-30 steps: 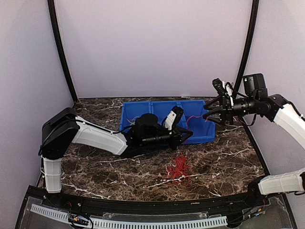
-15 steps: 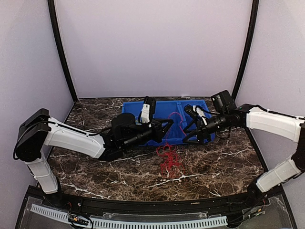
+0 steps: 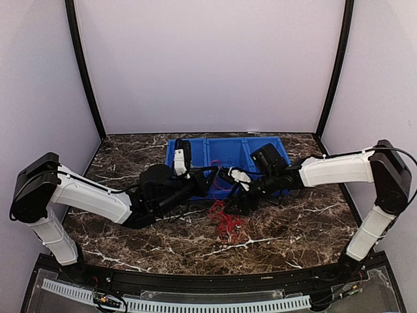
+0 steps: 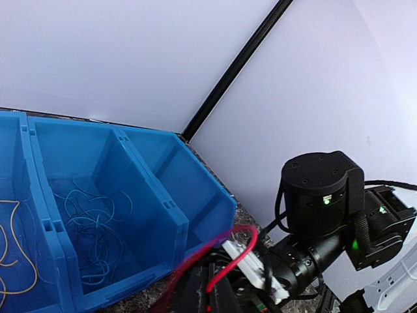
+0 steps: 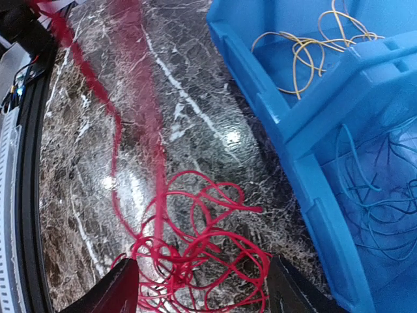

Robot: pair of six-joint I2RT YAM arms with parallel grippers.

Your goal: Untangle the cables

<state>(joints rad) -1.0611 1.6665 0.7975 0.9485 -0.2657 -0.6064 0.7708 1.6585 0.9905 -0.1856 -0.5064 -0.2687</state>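
Observation:
A tangle of red cable (image 3: 225,220) lies on the marble table just in front of the blue bin (image 3: 270,145). My left gripper (image 3: 210,184) is at the bin's front wall, shut on a strand of the red cable (image 4: 244,251) that loops up from its fingers (image 4: 195,293). My right gripper (image 3: 232,195) faces it closely and hangs open just above the tangle (image 5: 195,261). Its two fingertips (image 5: 124,290) stand on either side of the red loops, not closed on them. A blurred strand (image 5: 140,98) rises from the tangle toward the left gripper.
The bin has three compartments; one holds thin yellow cables (image 5: 313,42) and one holds thin blue cables (image 5: 384,195). Its front wall (image 5: 313,176) stands right beside the tangle. The two grippers are almost touching. A black frame edge (image 5: 26,163) bounds the table's near side.
The right arm swung in from the far right and came down over the red tangle. The left gripper drew back leftward along the bin front, dragging the red tangle left with it.

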